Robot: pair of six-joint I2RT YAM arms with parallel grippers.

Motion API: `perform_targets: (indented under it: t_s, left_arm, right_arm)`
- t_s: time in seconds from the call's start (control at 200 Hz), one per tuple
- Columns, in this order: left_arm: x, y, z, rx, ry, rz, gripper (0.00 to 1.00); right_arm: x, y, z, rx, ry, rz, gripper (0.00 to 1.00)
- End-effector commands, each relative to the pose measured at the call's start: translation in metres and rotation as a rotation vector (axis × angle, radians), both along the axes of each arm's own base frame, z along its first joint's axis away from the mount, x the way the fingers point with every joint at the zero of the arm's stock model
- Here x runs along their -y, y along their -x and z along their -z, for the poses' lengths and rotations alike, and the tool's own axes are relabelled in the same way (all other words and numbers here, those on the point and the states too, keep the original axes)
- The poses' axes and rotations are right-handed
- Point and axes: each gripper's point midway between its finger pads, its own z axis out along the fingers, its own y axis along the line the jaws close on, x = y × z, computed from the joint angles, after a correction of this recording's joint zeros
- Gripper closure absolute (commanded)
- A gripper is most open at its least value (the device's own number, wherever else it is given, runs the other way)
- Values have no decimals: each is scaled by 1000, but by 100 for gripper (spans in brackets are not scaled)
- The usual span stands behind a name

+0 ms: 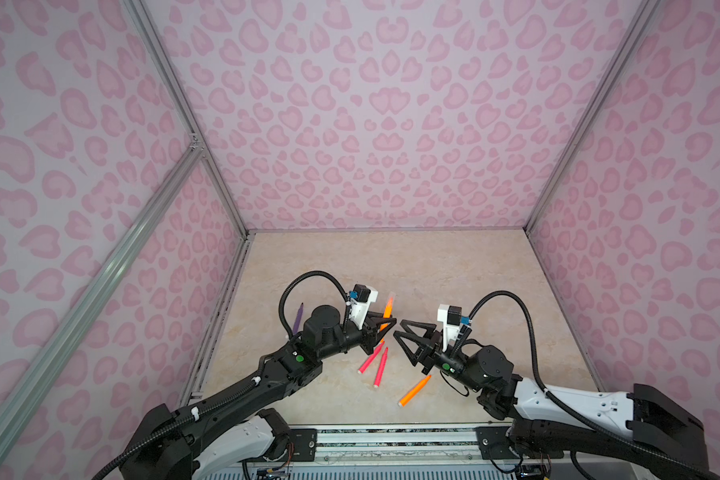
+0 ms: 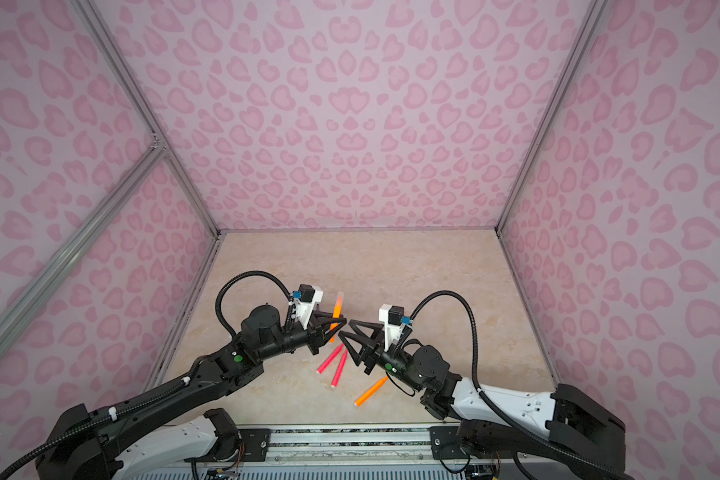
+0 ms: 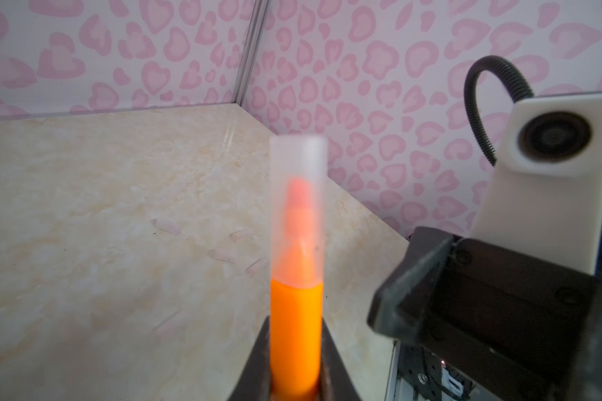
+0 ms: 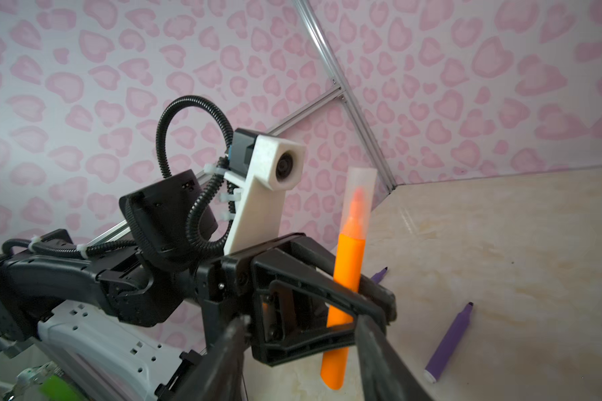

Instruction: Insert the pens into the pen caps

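My left gripper [image 1: 385, 326] [image 3: 296, 382] is shut on an orange pen [image 1: 387, 311] [image 3: 296, 330] held upright above the table. A clear pen cap [image 3: 298, 208] [image 4: 360, 194] sits over its tip. My right gripper [image 1: 399, 330] [image 4: 301, 323] faces the left gripper closely, open, with nothing between its fingers. Two pink-red pens [image 1: 371, 358] [image 2: 339, 368] lie side by side below the grippers. A second orange pen [image 1: 414, 391] [image 2: 371, 391] lies nearer the front. One purple pen [image 1: 298, 318] shows behind the left arm, and two purple pens [image 4: 449, 342] appear in the right wrist view.
Several loose clear caps [image 3: 221, 255] lie faintly on the marble tabletop [image 1: 454, 270] beyond the held pen. Pink patterned walls enclose the table on three sides, and a metal rail [image 1: 391, 440] runs along the front edge.
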Motion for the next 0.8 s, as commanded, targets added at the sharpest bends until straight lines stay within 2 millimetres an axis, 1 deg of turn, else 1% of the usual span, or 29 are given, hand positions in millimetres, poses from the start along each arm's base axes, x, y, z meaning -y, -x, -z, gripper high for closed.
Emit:
perform_targets:
  t_s: [0.0,0.065,0.13,0.22,0.295,0.43,0.585,0.69,0.75,0.795]
  left_arm:
    - [3,-5,-9,35,6,-4,96]
    - [3,-7,-6,33,-4,-10,96]
    - [3,-10,-4,28,-18,-22,96]
    - [2,-14,1,23,-39,-43,96]
    - [2,-17,3,19,-53,-55,96]
    - [3,-19,7,15,-77,-65,96]
    - [3,-22,9,15,-89,-75,96]
    - [5,-22,10,12,-94,-68,96]
    - [6,-21,12,9,-101,-65,96]
    - [7,-21,12,11,-103,-65,96]
  right_arm:
    - [20,-28,14,-90,105,177,34]
    - [22,-36,4,-111,101,196,33]
    - [23,-48,4,-164,114,241,34]
    - [21,-65,14,-249,144,300,35]
    - [14,-76,16,-283,152,302,35]
    - [-6,-83,10,-295,144,227,36]
    - [-14,-85,-6,-275,134,206,36]
    - [-16,-89,-11,-272,135,203,37]
    - [-18,-93,-9,-285,146,208,42]
    - [-20,-96,-7,-298,154,206,47]
